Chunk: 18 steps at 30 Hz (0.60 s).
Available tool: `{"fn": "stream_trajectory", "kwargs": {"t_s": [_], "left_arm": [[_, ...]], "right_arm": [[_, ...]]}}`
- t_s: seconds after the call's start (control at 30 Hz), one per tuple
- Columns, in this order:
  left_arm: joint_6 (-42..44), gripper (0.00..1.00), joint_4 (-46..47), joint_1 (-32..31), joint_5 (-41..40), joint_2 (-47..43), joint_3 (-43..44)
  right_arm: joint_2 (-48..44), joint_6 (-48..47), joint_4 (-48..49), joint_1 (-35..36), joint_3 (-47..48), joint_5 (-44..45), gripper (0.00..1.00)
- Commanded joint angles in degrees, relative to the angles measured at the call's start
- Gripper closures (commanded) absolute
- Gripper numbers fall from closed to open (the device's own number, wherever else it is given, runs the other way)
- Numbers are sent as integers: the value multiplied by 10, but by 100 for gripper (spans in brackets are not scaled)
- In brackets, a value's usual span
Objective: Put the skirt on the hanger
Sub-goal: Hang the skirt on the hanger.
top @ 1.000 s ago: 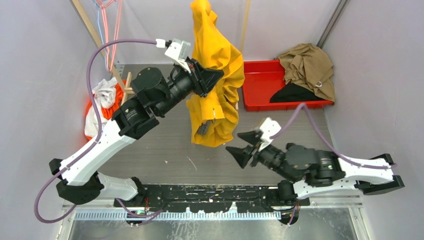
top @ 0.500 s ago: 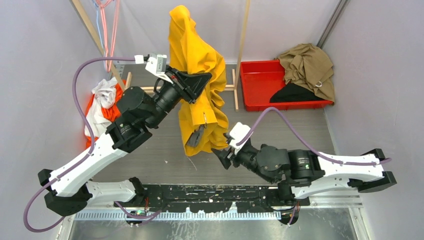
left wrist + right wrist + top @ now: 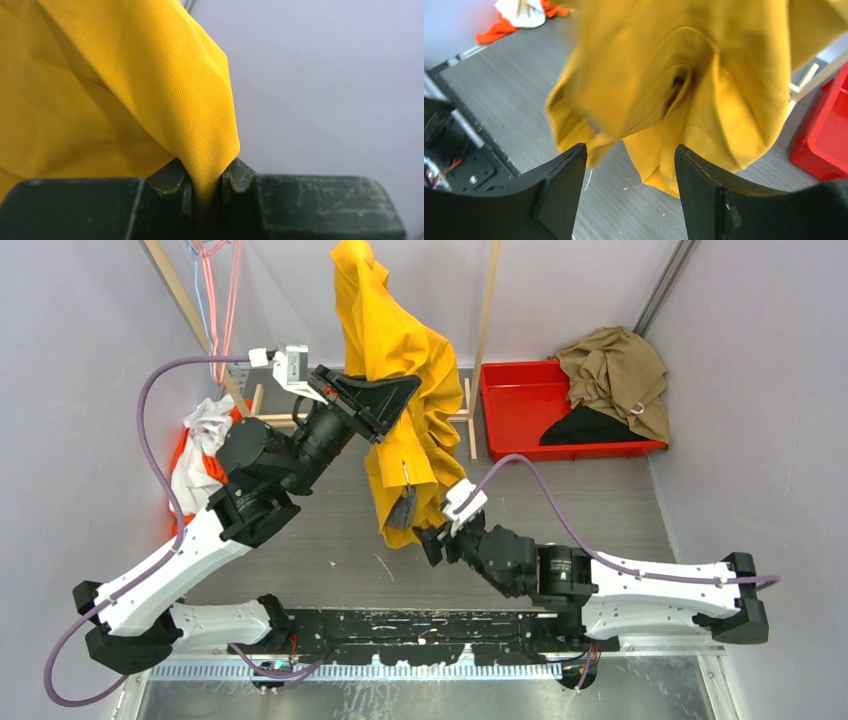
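Observation:
A yellow skirt (image 3: 400,370) hangs bunched in the air over the back middle of the table. My left gripper (image 3: 393,392) is shut on a fold near its top; in the left wrist view the cloth (image 3: 125,90) is pinched between the two dark pads at my left gripper (image 3: 207,175). My right gripper (image 3: 432,538) stands open just under the skirt's lower hem. In the right wrist view the hem (image 3: 684,75) hangs just beyond my right gripper (image 3: 630,155), with nothing between the fingers. Thin pink and blue hangers (image 3: 218,280) hang at the top left.
A wooden rack (image 3: 470,415) stands behind the skirt. To the back right, a red bin (image 3: 520,410) holds a brown cloth (image 3: 615,370) and a black cloth (image 3: 590,428). A white and orange clothes pile (image 3: 205,440) lies at the left wall.
My left arm has carried the skirt to the left. My right arm has swung left and down to just under the hem, and its jaws have opened a little wider.

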Motion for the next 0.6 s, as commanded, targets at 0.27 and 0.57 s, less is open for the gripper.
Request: {"fn": "stream_trajectory", "kwargs": {"t_s": [0.27,0.57], "left_arm": [[-26,100,151,2,26,-28,32],[2,100,273,2,20,-34,-41]], "right_arm": [[36,59,148,-109,-16,-120,35],[-1,76,83,-109,-7,-101,99]]}}
